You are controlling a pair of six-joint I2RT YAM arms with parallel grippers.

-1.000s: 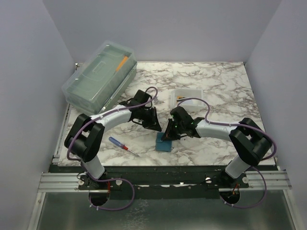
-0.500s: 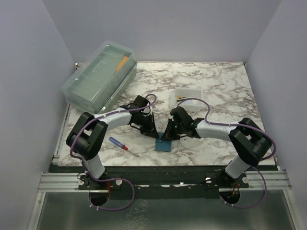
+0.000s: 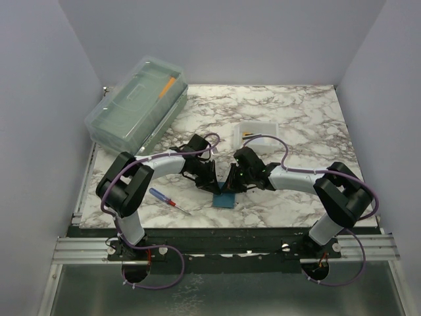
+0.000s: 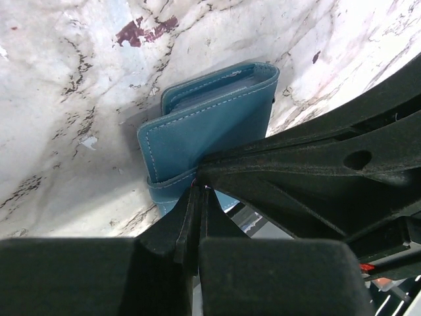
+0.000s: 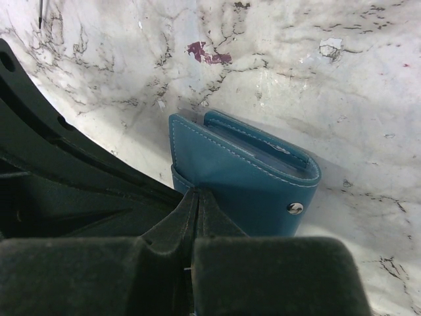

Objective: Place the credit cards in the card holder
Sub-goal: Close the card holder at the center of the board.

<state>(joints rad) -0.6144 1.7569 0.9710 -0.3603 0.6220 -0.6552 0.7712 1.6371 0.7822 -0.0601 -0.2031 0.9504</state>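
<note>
The teal card holder [image 3: 225,197] lies folded on the marble table, near the front middle. It fills the left wrist view [image 4: 204,128] and the right wrist view [image 5: 243,174], where its snap stud shows. My left gripper [image 3: 215,185] is shut, its tips [image 4: 197,189] on the holder's back part. My right gripper [image 3: 231,186] is shut too, its tips [image 5: 197,193] touching the holder at the same spot. The two grippers meet over the holder. I see nothing between either pair of jaws. One orange credit card [image 3: 247,135] lies in the translucent tray.
The small translucent white tray [image 3: 258,126] stands behind the right gripper. A big clear lidded box [image 3: 135,105] sits at the back left. A blue and red screwdriver [image 3: 169,200] lies in front of the left arm. Purple cables loop over both arms.
My left gripper has swung toward the front, down to the card holder, and now meets the right gripper there. The right gripper and the holder have barely moved.
</note>
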